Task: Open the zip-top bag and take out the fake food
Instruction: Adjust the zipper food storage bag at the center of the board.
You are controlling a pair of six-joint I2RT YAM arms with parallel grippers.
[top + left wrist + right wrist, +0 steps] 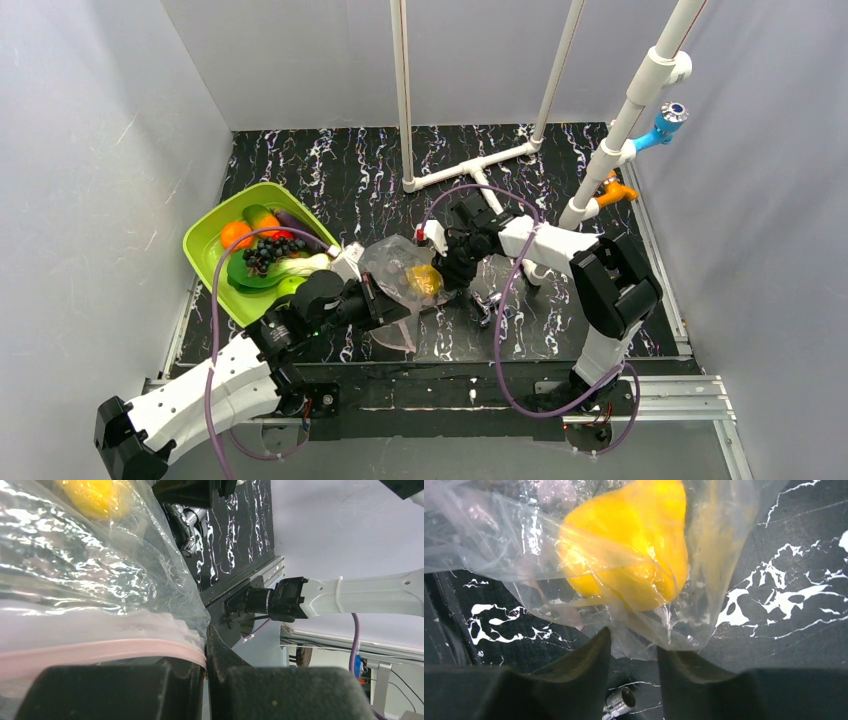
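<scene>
While the zip-top bag point(400, 270) hangs just to the right of the lime-green tray point(205, 240), between the two arms and above the table, the yellow lemon point(624, 555) is inside it, low in the pouch. The left gripper point(207, 680) is fully closed, and the pinkish zip strip point(100, 650) is clamped at its fingertips. The right gripper point(633, 652), on the side of the bag far from the tray, has its fingers apart with a clear gap. A loose fold of the film reaches the mouth of that gap, but I do not see it pinched.

Please watch two dangers. If the right fingers close where they are, they may catch only thin film, or squeeze the lemon through the plastic, and I think a pull could then drag the strip out of the left fingers. Also, because the left fingers press the strip together, the mouth may stay sealed, so the lemon cannot come out.

Only the left wrist view shows you the strip in the clamp. The right wrist view shows the gap and the small metal fitting point(620, 702) on the table under the bag. Only the top view shows the orange point(236, 233) and the bok choy point(300, 265) lying in the tray.
</scene>
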